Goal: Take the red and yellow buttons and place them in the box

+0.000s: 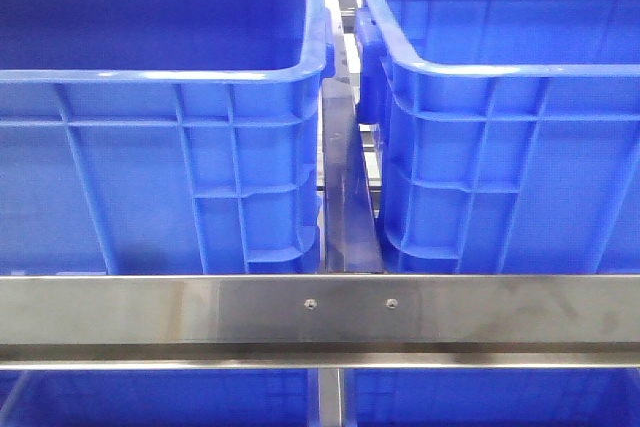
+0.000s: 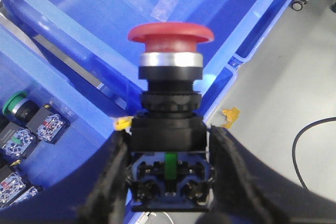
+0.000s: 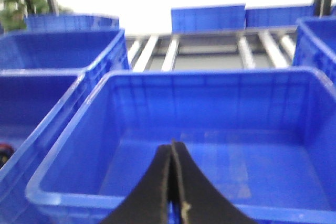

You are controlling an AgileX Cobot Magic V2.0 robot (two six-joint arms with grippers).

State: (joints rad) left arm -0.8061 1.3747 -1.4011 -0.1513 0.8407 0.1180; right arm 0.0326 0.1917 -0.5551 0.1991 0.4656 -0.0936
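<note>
In the left wrist view my left gripper (image 2: 169,169) is shut on a red mushroom-head button (image 2: 170,32) by its black and green contact block (image 2: 169,171). It holds it over the rim between two blue bins. Below lies an empty blue box (image 2: 105,9). A second bin holds several loose buttons, one with a green cap (image 2: 16,103). No yellow button shows. In the right wrist view my right gripper (image 3: 172,153) is shut and empty above an empty blue box (image 3: 210,166). Neither gripper shows in the front view.
The front view shows two blue bins, left (image 1: 160,77) and right (image 1: 510,77), behind a steel rail (image 1: 320,307), with a narrow gap between them. More blue bins (image 3: 63,40) and rollers stand beyond in the right wrist view. Grey floor and a black cable (image 2: 310,150) lie beside the bins.
</note>
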